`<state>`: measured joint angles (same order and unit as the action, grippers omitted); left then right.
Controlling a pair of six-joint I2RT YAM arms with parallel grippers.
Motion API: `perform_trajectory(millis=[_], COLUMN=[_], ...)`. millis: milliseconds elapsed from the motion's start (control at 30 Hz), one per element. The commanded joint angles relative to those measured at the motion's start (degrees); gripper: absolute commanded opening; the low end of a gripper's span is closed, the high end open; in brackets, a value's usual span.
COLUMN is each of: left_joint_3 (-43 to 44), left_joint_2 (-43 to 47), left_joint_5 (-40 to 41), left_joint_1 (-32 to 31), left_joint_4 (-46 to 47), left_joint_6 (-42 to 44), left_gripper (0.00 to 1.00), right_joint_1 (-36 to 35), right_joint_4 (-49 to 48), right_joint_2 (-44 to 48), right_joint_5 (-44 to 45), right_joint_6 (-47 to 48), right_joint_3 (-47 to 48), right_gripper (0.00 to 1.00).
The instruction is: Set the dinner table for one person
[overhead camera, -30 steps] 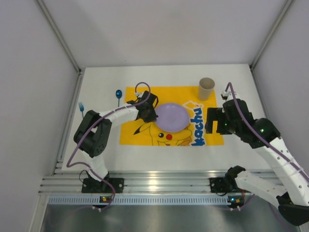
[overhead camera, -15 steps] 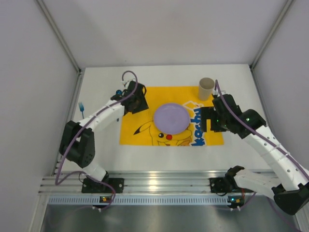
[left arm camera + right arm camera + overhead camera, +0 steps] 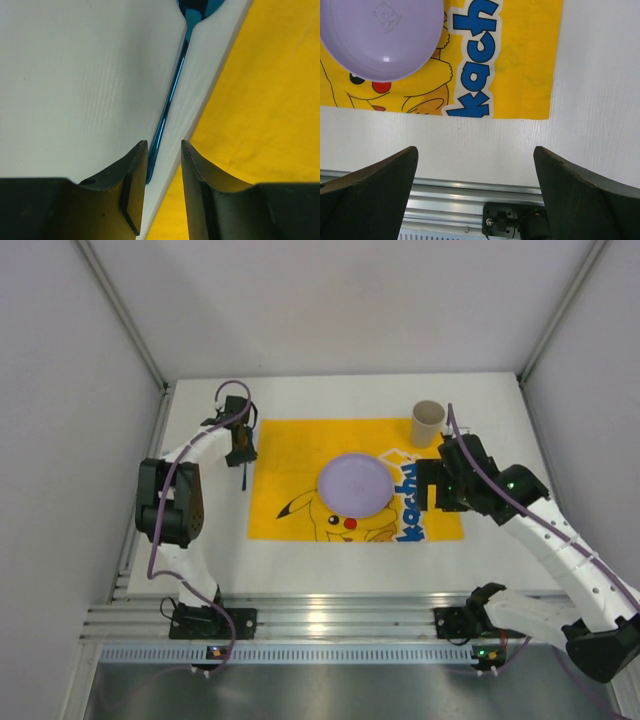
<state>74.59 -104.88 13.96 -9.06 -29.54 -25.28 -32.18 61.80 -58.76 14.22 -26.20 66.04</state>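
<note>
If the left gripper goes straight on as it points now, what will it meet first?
Probably the handle of the blue spoon, lying between the open fingers of the left gripper; just beneath is the white table. Depth is unclear.

right gripper spread wide over the near edge of the white table

its two dark fingers fill the 7 and 5 o'clock corners, with a broad gap between them. a lilac plate sits at 11 o'clock on a yellow cloth, covering part of the cartoon print; a small bear outline is pressed into the plate. blue letters reading "kach" run up the cloth toward 12 o'clock. bare table shows at 3 o'clock and across the middle. a silver rail with a black bracket runs along 6 o'clock.
</note>
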Motion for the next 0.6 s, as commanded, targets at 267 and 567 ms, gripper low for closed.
perform_trajectory(millis=[267,567], left_joint_3=[17.34,17.53], left_joint_2=[-12.97,-16.06], left_joint_5=[-3.4,-12.63], left_joint_1=[4.58,5.02], left_joint_4=[-0.96,0.71], left_joint_6=[6.82,8.84], left_gripper=[0.36,0.37], right_joint_1=[0.37,0.45], right_joint_4=[-3.61,-4.58], right_joint_2=[-9.52,-16.29], right_joint_5=[3.27,2.83], right_joint_6=[-0.53,0.62], right_joint_3=[6.64,10.25], right_gripper=[1.0,1.0])
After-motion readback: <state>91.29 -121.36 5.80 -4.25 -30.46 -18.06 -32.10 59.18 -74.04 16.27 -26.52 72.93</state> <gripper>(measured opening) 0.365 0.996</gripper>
